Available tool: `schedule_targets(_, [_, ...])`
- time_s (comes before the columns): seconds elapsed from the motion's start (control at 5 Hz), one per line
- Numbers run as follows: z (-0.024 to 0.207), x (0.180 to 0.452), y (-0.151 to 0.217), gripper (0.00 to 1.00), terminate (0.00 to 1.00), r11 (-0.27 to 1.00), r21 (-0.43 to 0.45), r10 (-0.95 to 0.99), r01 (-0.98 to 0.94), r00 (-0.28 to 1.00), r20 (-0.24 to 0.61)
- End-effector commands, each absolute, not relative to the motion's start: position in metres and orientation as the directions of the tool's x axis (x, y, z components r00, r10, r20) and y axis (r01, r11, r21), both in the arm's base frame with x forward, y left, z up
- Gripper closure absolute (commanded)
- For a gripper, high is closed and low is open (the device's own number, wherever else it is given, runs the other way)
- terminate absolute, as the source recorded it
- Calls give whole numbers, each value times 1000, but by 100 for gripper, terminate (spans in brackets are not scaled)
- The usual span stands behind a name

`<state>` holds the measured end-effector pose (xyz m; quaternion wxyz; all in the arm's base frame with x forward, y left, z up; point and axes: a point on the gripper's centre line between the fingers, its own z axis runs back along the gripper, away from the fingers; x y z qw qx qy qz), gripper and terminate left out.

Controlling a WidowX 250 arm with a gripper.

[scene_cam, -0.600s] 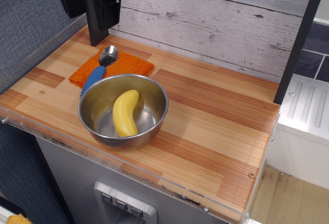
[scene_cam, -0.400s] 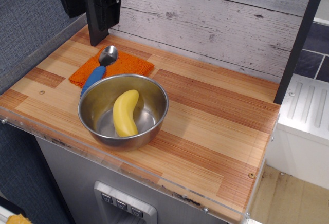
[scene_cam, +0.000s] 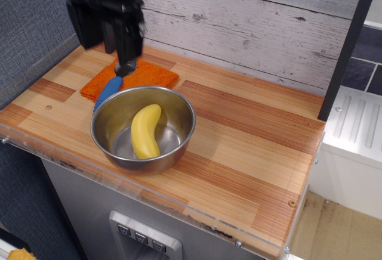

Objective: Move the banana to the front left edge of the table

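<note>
The yellow banana (scene_cam: 145, 132) lies inside a steel bowl (scene_cam: 179, 133) near the front left of the striped wood table (scene_cam: 250, 146). My black gripper (scene_cam: 113, 45) hangs blurred above the back left corner, over the orange cloth (scene_cam: 149, 76) and the bowl end of the blue-handled spoon (scene_cam: 108, 89). It is behind and above the steel bowl, well apart from the banana. It holds nothing that I can see. The blur hides how its jaws stand.
The clear acrylic rim (scene_cam: 149, 191) runs along the table's front edge. A grey plank wall (scene_cam: 250, 27) stands behind and a blue-grey panel (scene_cam: 30, 27) at the left. A dark post (scene_cam: 349, 45) rises at the right rear.
The gripper has moved down, now covering the spoon's head. The banana, bowl and cloth have not moved.
</note>
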<state>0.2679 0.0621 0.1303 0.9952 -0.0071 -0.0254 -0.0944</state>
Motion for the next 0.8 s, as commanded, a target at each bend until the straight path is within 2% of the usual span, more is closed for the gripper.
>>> schedule_targets(0.0, [110, 247, 43, 0, 0, 997, 32, -71, 69, 995, 68])
schedule_targets(0.6, [48, 264, 34, 0, 0, 971, 94, 220, -221, 975, 26])
